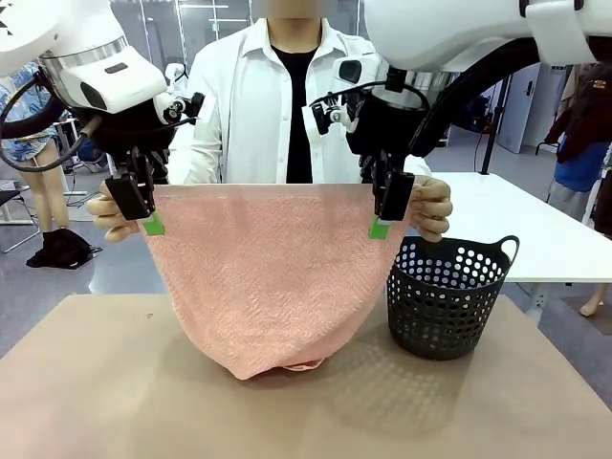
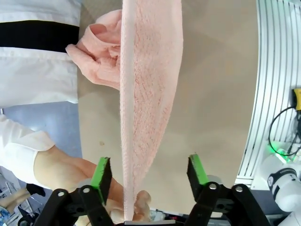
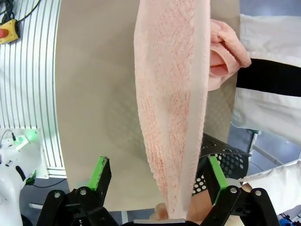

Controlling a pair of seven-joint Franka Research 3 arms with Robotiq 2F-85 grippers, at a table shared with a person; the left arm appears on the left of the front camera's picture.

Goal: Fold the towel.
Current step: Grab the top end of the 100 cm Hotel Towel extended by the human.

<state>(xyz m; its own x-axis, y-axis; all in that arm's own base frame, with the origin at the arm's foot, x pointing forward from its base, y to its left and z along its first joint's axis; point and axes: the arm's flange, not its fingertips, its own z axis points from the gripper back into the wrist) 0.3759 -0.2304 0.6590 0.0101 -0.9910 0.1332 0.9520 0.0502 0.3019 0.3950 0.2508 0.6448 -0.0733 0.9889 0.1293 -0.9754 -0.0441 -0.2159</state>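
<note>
The salmon-pink towel hangs spread out above the table, and its bottom bunches on the tabletop. A person across the table holds its two top corners, one hand at picture left and the other hand at picture right. My left gripper is open at the towel's top left corner. In the left wrist view the towel edge runs between its green pads. My right gripper is open at the top right corner, with the towel passing between its fingers.
A black perforated basket stands on the brown table, right of the towel and close to it. The person in a white shirt stands directly behind the towel. A white table lies at far right.
</note>
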